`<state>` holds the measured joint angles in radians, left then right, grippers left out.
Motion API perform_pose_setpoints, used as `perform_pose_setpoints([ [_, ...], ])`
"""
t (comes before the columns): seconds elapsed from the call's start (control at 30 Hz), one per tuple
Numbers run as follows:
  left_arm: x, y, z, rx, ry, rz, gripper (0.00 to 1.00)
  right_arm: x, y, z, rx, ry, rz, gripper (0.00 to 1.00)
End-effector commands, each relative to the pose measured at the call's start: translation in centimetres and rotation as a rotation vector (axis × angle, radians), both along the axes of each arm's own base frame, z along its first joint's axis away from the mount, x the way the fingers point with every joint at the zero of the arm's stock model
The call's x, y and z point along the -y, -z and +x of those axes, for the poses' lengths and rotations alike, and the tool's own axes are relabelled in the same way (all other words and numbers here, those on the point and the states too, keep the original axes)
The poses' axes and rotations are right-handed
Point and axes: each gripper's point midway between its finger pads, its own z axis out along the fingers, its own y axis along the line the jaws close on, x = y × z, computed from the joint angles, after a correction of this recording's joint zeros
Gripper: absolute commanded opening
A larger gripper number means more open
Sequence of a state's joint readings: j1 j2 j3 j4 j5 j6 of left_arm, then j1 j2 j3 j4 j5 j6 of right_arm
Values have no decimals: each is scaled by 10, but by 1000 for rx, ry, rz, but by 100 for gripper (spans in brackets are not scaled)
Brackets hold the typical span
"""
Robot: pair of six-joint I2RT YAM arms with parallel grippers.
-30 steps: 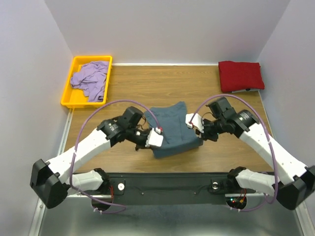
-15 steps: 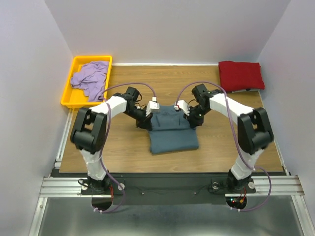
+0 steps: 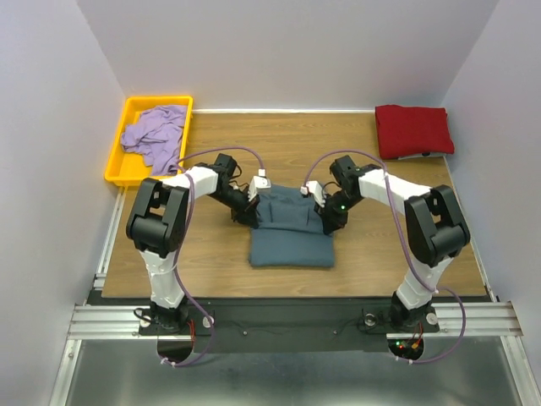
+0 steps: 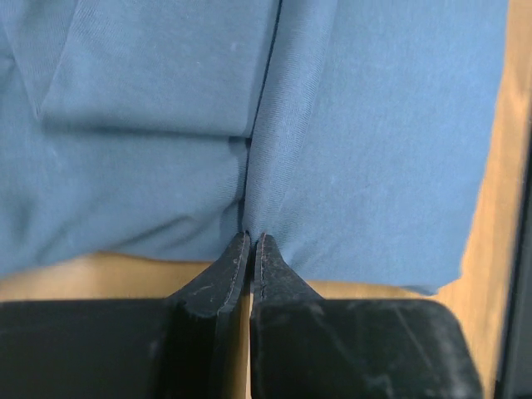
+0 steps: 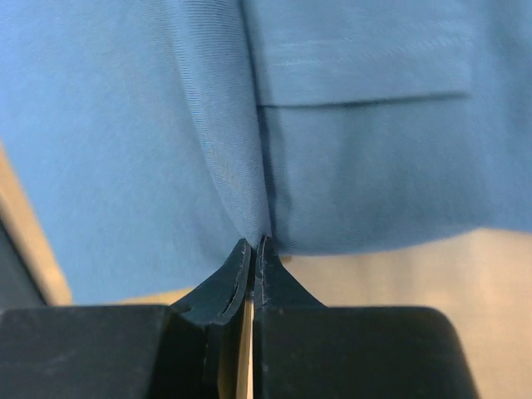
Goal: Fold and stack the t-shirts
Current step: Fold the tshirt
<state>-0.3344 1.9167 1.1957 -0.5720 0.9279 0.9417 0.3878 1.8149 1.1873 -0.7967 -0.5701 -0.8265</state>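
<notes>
The slate blue-grey t-shirt lies folded into a rectangle at the table's middle. My left gripper is at its far left edge, and in the left wrist view its jaws are shut on a raised ridge of the blue cloth. At the far right edge my right gripper pinches the cloth the same way, its tips closed on a fold. The dark red t-shirt rests folded at the back right. The lavender t-shirt lies crumpled in the tray.
A yellow plastic tray stands at the back left corner of the wooden table. White walls close in the left, back and right sides. Both arms' cables arc above the far half of the table.
Both grippers kept hold of the blue-grey shirt. The shirt now lies as a squarer, neater rectangle.
</notes>
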Motion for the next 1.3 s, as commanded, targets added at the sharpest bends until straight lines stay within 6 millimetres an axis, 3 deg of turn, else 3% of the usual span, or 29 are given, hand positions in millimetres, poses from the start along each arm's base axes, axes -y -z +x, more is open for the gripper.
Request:
perform_pose_setpoints([
  [0.0, 0, -15, -38, 12, 71, 21, 0, -4, -17, -40, -71, 21, 32, 3],
  [0.03, 1, -19, -43, 20, 75, 16, 1, -4, -21, -41, -72, 29, 33, 7],
  [0.07, 0, -21, -51, 2, 74, 3, 7, -4, -29, -39, -69, 46, 33, 19],
  [0.13, -2, -29, -51, 17, 69, 2, 20, -5, -41, -30, -44, 74, 34, 33],
  [0.2, -4, -42, -45, 53, 56, -12, 27, -5, -58, -16, -31, 139, 68, 41],
  [0.23, -4, -58, -41, 105, 48, -33, 35, -9, -75, 1, 9, 159, 99, 48],
  [0.27, -4, -73, -38, 174, 44, -47, 47, -11, -89, 21, 26, 197, 131, 51],
  [0.3, -3, -73, -35, 187, 45, -52, 47, -10, -90, 22, 17, 213, 141, 51],
  [0.4, 6, -111, -21, 373, 30, -92, 54, -23, -103, 48, 12, 237, 195, 52],
  [0.43, 8, -114, -15, 414, 26, -79, 56, -27, -92, 53, -29, 239, 193, 52],
  [0.5, 18, -126, -7, 479, 43, -85, 56, -39, -97, 71, -38, 253, 234, 52],
  [0.57, 32, -126, -5, 487, 70, -74, 56, -50, -90, 89, -76, 275, 256, 52],
  [0.63, 44, -112, -6, 462, 93, -48, 56, -59, -86, 101, -94, 289, 281, 53],
  [0.67, 55, -112, -8, 475, 118, -52, 56, -63, -73, 109, -121, 309, 281, 54],
  [0.7, 61, -106, -9, 471, 129, -46, 56, -69, -78, 119, -107, 311, 305, 55],
  [0.87, 87, -82, -16, 468, 187, -32, 56, -80, -65, 142, -112, 334, 329, 58],
  [1.07, 106, -56, -27, 417, 240, -16, 50, -94, -48, 143, -184, 339, 351, 58],
  [1.27, 109, -35, -29, 364, 248, 13, 47, -106, -35, 131, -227, 316, 363, 58],
])
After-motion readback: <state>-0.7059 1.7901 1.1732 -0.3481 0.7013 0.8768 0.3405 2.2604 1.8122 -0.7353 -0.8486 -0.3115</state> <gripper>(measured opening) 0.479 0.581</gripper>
